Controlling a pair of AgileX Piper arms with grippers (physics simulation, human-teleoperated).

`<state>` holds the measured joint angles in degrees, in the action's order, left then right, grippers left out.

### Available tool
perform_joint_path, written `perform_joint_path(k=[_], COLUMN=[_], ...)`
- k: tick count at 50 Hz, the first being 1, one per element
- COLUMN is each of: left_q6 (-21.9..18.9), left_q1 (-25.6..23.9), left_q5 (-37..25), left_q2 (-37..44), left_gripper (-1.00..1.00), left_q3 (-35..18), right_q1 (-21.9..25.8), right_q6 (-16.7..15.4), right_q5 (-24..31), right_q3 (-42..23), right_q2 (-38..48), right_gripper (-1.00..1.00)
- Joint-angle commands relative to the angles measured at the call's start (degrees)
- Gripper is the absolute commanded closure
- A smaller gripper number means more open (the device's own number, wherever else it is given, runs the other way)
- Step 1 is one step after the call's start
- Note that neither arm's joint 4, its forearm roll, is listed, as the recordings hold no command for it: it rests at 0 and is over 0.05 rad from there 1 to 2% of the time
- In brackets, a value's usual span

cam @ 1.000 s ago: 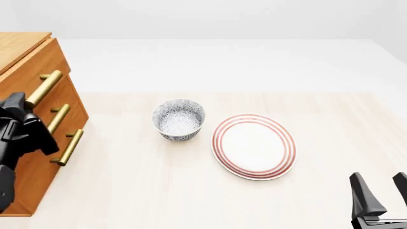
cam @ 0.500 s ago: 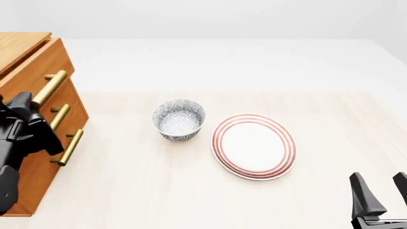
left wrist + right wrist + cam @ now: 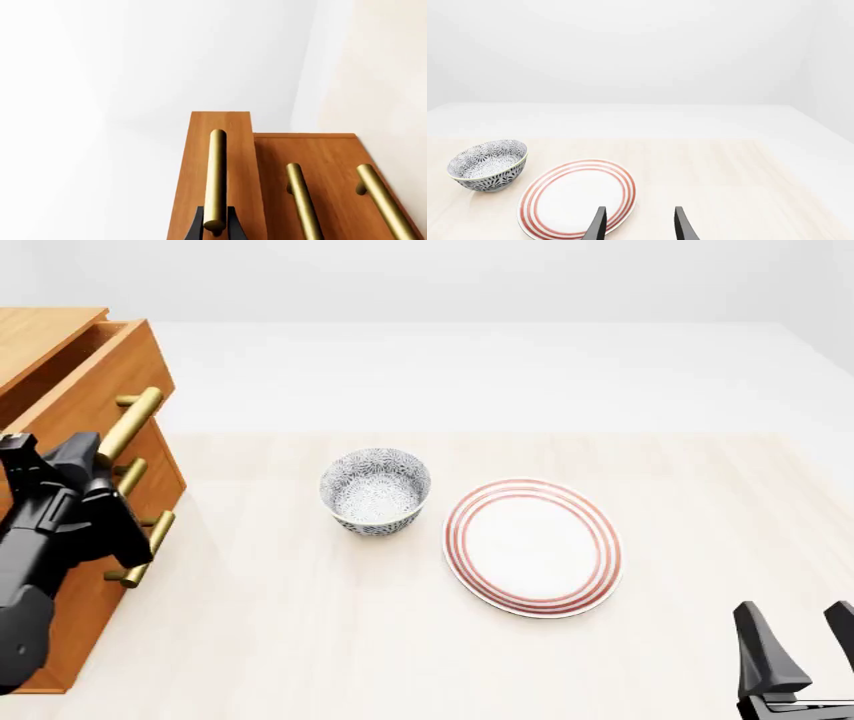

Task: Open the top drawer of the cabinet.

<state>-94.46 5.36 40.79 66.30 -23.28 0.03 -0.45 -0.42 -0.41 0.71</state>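
1. Three stacked drawers make up the cabinet point(image 3: 60, 570) at the worktop's point(image 3: 400, 640) left edge; the top drawer point(image 3: 94, 370) juts forward of the two below.
2. Clamped on the top drawer's brass handle point(image 3: 215, 180), the left claw point(image 3: 215, 227) grips the bar's near end, one dark finger on either side.
3. Low at the front right, the right claw point(image 3: 638, 225) hangs with fingers apart, holding nothing.
4. Mid-worktop, a patterned bowl point(image 3: 375, 491) sits just beside a red-ringed plate point(image 3: 534, 546).
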Motion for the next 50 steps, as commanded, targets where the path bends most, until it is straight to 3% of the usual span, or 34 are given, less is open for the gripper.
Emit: perform_joint_path(k=[1,18,50], left_q6=[-1.04,0.44,-0.36], left_q1=[-5.72,-9.22,-12.77], left_q5=[0.5,0.71,5.55], left_q2=[-0.44,-0.6,0.79], left_gripper=[1.0,1.0,1.0], left_q3=[-3.54,-4.13,-0.91], right_q1=[0.02,0.01,-0.01], right_q6=[0.0,0.0,-0.01], right_q5=[0.0,0.01,0.01], right_q3=[0.0,0.0,0.0], right_q2=[0.0,-0.01,-0.02], right_gripper=[-1.0,-1.0,-1.0])
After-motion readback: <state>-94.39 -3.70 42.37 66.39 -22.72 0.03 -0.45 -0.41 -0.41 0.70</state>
